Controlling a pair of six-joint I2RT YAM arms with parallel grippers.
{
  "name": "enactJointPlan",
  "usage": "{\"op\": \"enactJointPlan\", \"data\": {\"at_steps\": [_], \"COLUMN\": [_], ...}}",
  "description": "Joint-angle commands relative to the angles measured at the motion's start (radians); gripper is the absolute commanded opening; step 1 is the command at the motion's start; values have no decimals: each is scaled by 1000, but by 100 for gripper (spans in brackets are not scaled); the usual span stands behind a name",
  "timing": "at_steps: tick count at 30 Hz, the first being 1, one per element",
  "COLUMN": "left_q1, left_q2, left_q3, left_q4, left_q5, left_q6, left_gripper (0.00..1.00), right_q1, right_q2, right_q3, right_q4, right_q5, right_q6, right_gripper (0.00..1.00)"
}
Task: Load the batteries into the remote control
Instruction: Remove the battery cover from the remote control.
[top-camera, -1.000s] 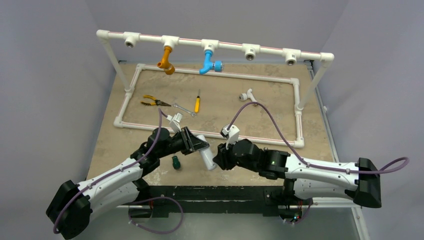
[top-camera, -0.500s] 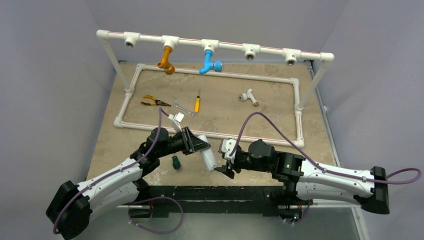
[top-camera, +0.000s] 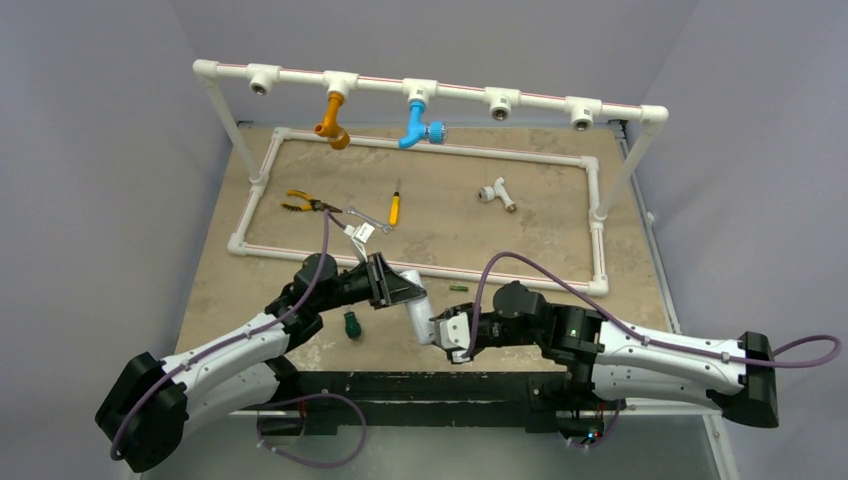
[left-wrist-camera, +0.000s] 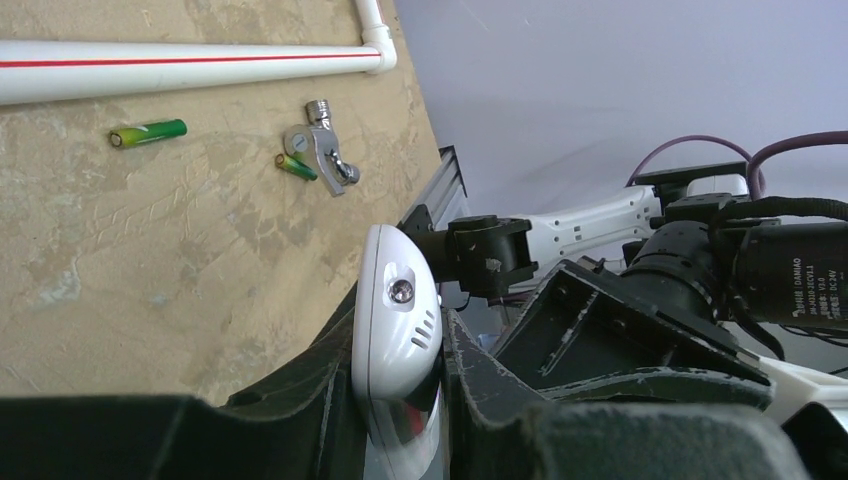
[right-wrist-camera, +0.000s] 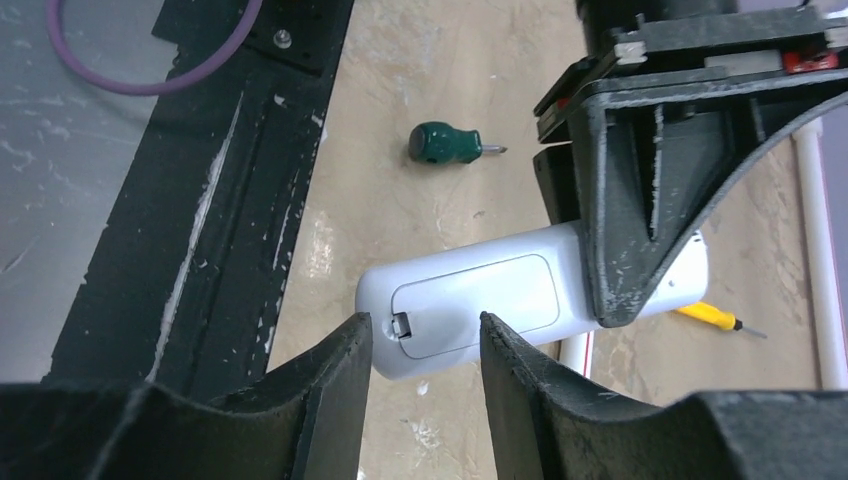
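Left pincer (left-wrist-camera: 398, 345) is pressed onto the remote control (left-wrist-camera: 398, 300), one finger on each broad face. The rounded end w/ its small lens sticks out past the tips. Right pincer (right-wrist-camera: 422, 335) is spread, nothing pinched, and faces the left pincer at the remote's other end. In the right wrist view the remote lies crosswise just beyond the tips, plain back up. Its cover plate (right-wrist-camera: 478, 300) is in place, w/ the latch showing in the gap btwn the two fingers. Can't tell if those fingers touch the body. The batteries (left-wrist-camera: 148, 132) lie on the tabletop (left-wrist-camera: 120, 250) well beyond the left pincer's tips, apart from each other. The nearer battery (left-wrist-camera: 297, 167) is just beside a small metal fitting (left-wrist-camera: 325, 160), and a white pipe (left-wrist-camera: 190, 62) runs past them farther out. A green-handled screwdriver (right-wrist-camera: 445, 142) lies on the tabletop beyond the right pincer, past the remote. A yellow screwdriver (right-wrist-camera: 715, 318) shows off to its right.
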Motion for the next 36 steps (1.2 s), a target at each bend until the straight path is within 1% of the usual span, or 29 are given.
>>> {"op": "enactJointPlan", "data": {"at_steps": [1, 6, 12, 24, 36], "left_q1": [-4, -3, -4, -3, -3], "left_q2": [-10, -13, -14, 3, 30], "left_q3": [15, 13, 11, 8, 4], "left_q4": [80, 73, 74, 86, 108], "left_q5": [31, 34, 39, 42, 46], "left_q6": [-6, -2, -2, -8, -16], "left_gripper": [0, 0, 0, 0, 0], "right_q1": [3, 3, 3, 3, 2], "right_q2": [39, 50, 46, 27, -48], "right_q3": [20, 21, 7, -17, -38], "right_q4": [9, 26, 54, 112, 125], "right_q5": [-32, -22, 29, 105, 173], "right_q6": [-66, -63, -45, -33, -24], "right_gripper": [42, 41, 36, 34, 31]}}
